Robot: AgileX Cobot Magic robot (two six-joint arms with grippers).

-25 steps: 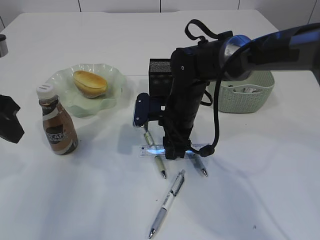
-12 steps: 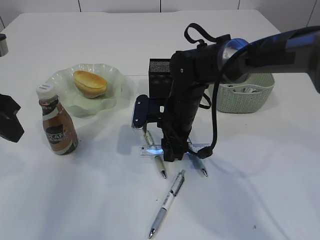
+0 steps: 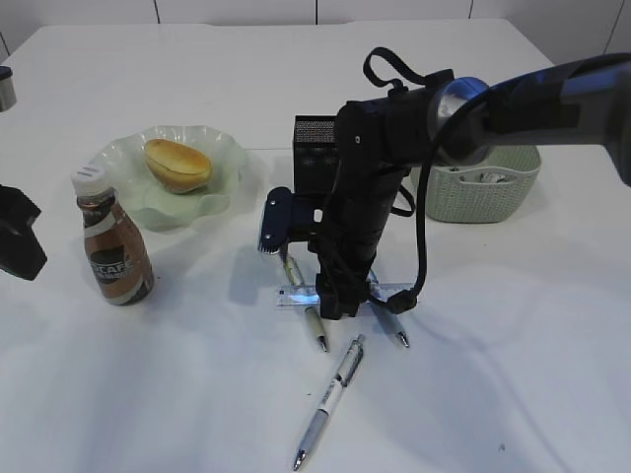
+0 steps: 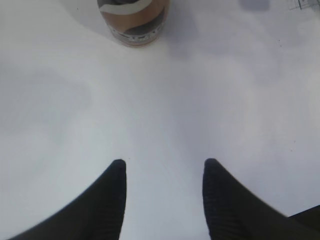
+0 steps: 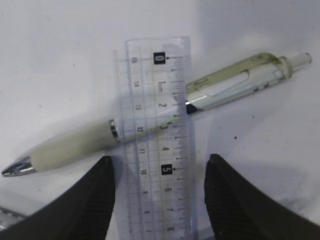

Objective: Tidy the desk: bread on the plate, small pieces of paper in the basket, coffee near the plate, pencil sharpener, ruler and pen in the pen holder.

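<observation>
A clear ruler lies across a pale green pen on the table; in the right wrist view the ruler runs between my open right gripper's fingers, over the pen. The right gripper is down over the ruler. A second pen and a white pen lie close by. The black pen holder sits behind the right arm. Bread is on the green plate. The coffee bottle stands left, its base also in the left wrist view. My left gripper is open and empty.
A green basket with paper pieces stands at the right, behind the right arm. The left arm's black end sits at the left edge near the coffee bottle.
The right arm has shifted very slightly left over the ruler. Nothing else has moved.
</observation>
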